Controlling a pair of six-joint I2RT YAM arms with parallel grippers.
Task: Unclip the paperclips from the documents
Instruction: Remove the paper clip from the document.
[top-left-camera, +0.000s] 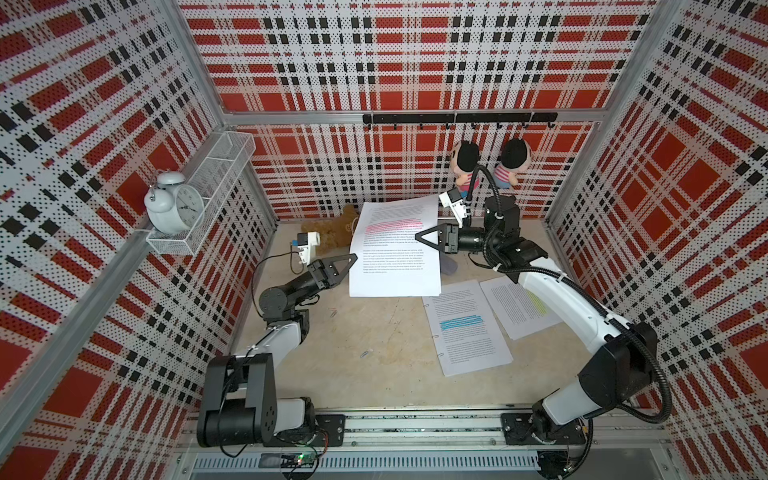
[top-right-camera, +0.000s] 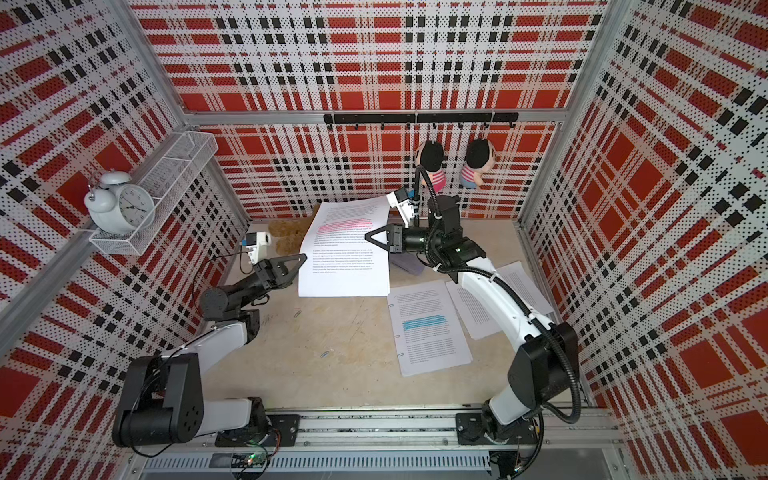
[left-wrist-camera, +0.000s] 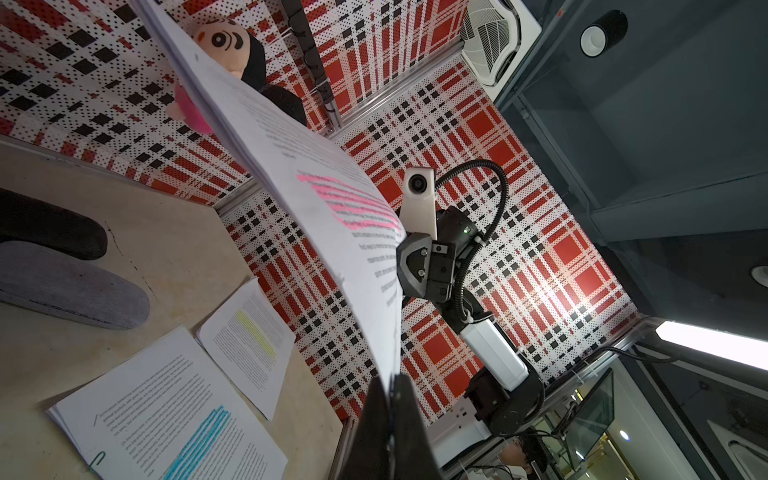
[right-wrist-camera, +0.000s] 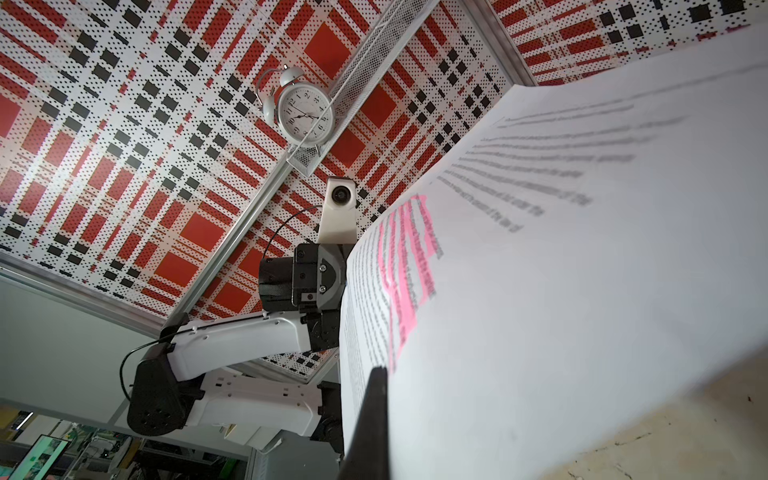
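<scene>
Paperclips (top-left-camera: 332, 312), 2 of them, lie loose on the table (top-left-camera: 374, 382) left of centre; none shows on the pink-banded stack (top-left-camera: 395, 249), held up off the table at far centre. The left gripper (top-left-camera: 352, 259) pinches its left edge, the right gripper (top-left-camera: 419, 240) its right edge, fingers pressed on paper. The blue-banded stack (top-left-camera: 465, 328), flat at near right beside the yellow-banded stack (top-left-camera: 519, 307), carries more along its left edge. Next move, I judge: set the lifted stack down, then pinch those tiny wires.

Right arm (top-right-camera: 496, 301) hides middle of yellow-band document (top-right-camera: 473, 311). Paperclips (top-left-camera: 435, 336) on edge of blue-band document (top-left-camera: 465, 345) too small; perhaps three. Print on pink-band document (right-wrist-camera: 582, 249) blurred.
</scene>
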